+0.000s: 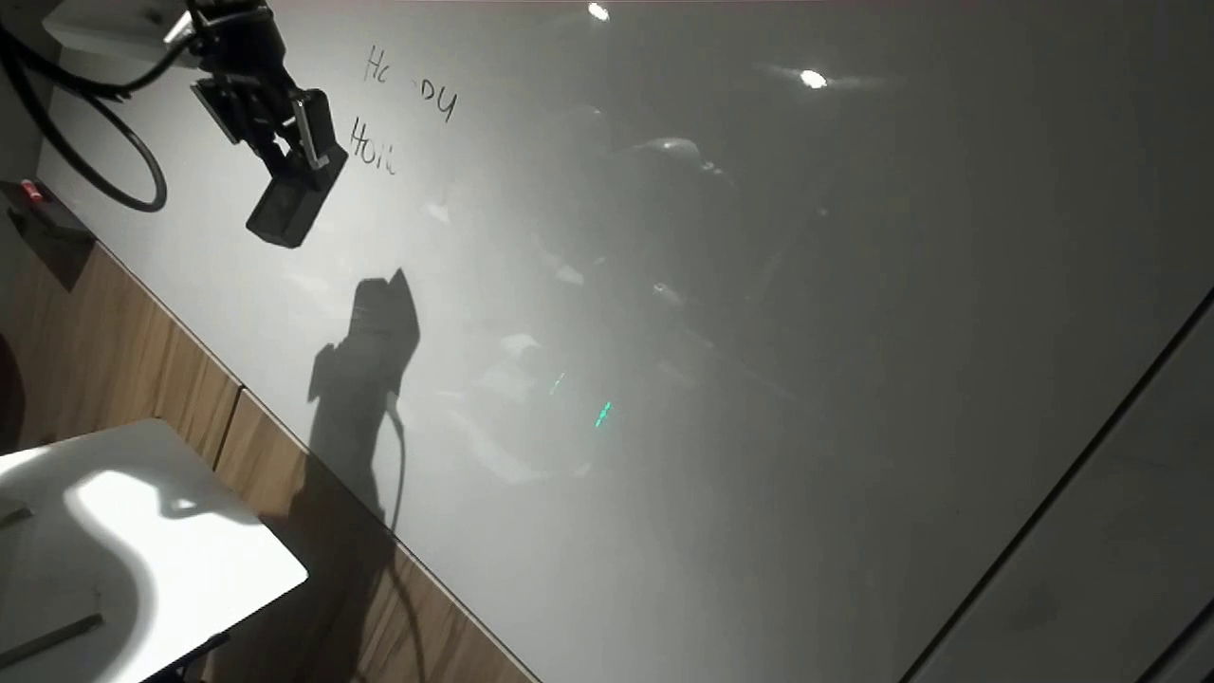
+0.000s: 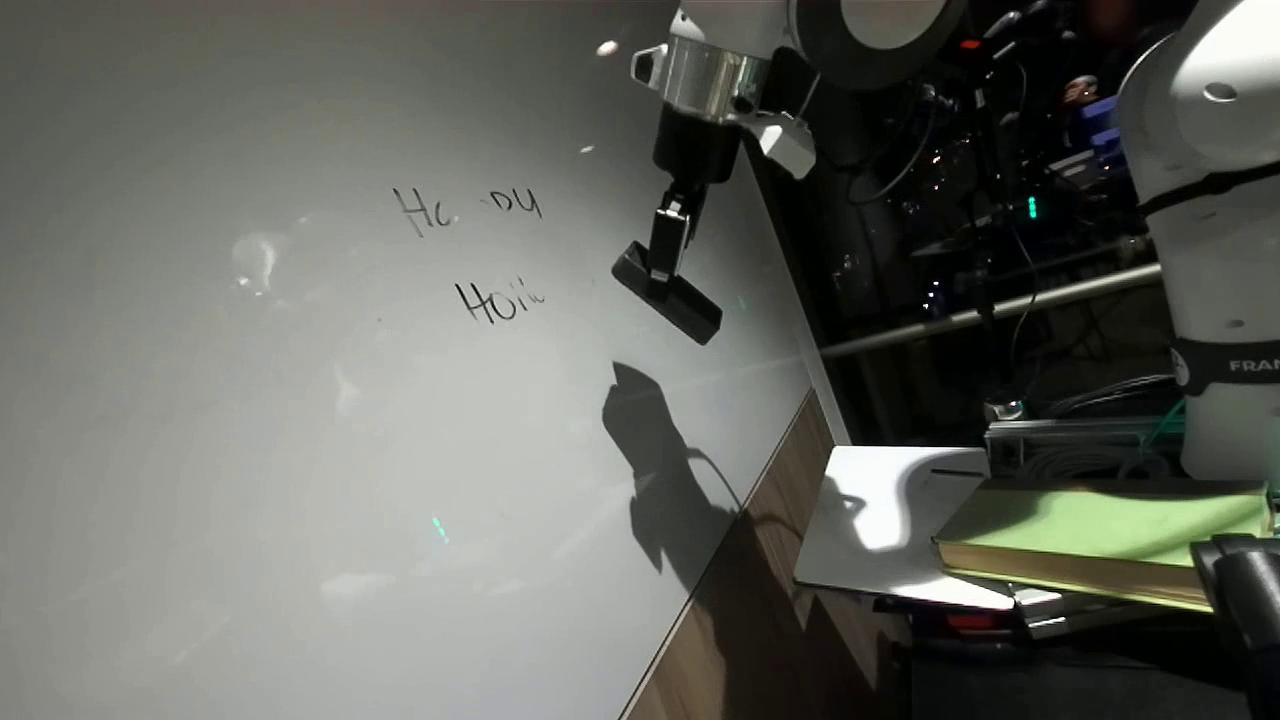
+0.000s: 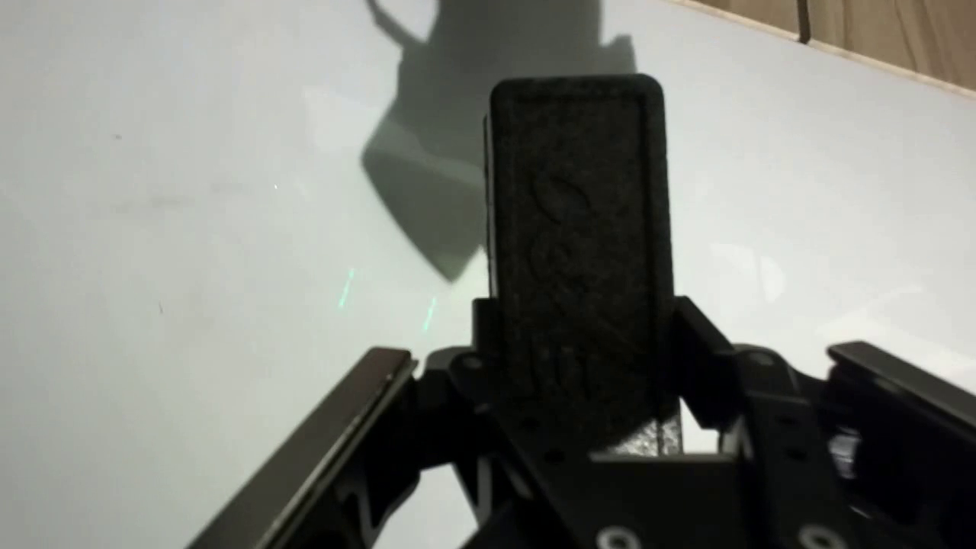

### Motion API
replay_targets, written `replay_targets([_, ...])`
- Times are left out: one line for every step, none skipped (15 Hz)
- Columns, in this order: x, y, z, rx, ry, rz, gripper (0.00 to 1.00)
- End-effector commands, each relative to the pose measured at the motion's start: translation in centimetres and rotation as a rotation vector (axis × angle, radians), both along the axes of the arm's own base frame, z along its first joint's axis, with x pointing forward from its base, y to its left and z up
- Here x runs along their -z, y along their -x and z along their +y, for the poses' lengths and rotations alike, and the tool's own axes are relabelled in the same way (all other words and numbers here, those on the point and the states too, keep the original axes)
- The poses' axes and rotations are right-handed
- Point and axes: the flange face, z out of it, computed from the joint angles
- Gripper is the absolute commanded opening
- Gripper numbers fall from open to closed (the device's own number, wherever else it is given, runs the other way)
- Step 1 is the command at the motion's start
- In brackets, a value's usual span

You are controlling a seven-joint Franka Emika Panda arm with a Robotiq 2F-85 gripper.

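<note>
Wrist view: marks pressed into the face of the black block (image 3: 579,229) are shown only here; they are too dark to be read.
Exterior views: two short lines of handwriting (image 2: 478,302) are seen in both, but not from the wrist; gaps are left among the letters. A green-topped slab (image 2: 1100,525) is seen in an exterior view, and a dark box (image 1: 66,218) with a red piece (image 1: 31,191) is likewise seen in an exterior view.
White surface (image 1: 721,398): bordered along an edge by a wood-grain panel (image 1: 161,313).
White plate (image 2: 870,540): set beside the panel, lit by a bright patch and partly hidden by the slab.
Hidden area: part of the white surface is blocked from the wrist camera by the block and the gripper (image 3: 587,335).
Shadow (image 2: 655,470): cast across the white surface and the panel, apart from the block in both exterior views.
Arm (image 2: 1210,260): extended in from the top of both exterior views, with the gripper pointed downward and a cable (image 1: 142,205) looped beside it.
Gripper: the block is clenched between its two fingers, tilted, and held above the white surface near the handwriting.
</note>
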Motion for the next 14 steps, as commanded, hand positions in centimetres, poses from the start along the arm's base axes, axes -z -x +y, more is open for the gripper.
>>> replay_targets([-1.9,0.5,2.1,-0.024,-0.063,-0.134,0.3])
replay_targets([-1.9,0.5,2.9,-0.029,-0.086,-0.168,0.3])
replay_targets([-1.8,0.4,3.6,-0.035,-0.103,-0.203,0.3])
replay_targets([-1.5,0.4,4.6,-0.042,-0.119,-0.234,0.3])
replay_targets([-1.4,0.3,5.2,-0.048,-0.133,-0.256,0.3])
replay_targets([-1.1,-0.1,6.0,-0.049,-0.147,-0.273,0.3])
replay_targets([-0.6,-0.5,6.7,-0.052,-0.153,-0.29,0.3])
replay_targets([0.0,-0.8,7.2,-0.056,-0.156,-0.301,0.3])
replay_targets([0.6,-1.4,7.7,-0.059,-0.155,-0.31,0.3])
replay_targets([1.1,-2.1,8.3,-0.062,-0.151,-0.317,0.3])
replay_targets([1.6,-2.9,8.7,-0.063,-0.144,-0.326,0.3])
replay_targets([1.8,-3.8,9.2,-0.059,-0.139,-0.332,0.3])
replay_targets([2.0,-4.6,9.5,-0.056,-0.132,-0.336,0.3])
replay_targets([2.0,-5.6,9.8,-0.048,-0.121,-0.337,0.3])
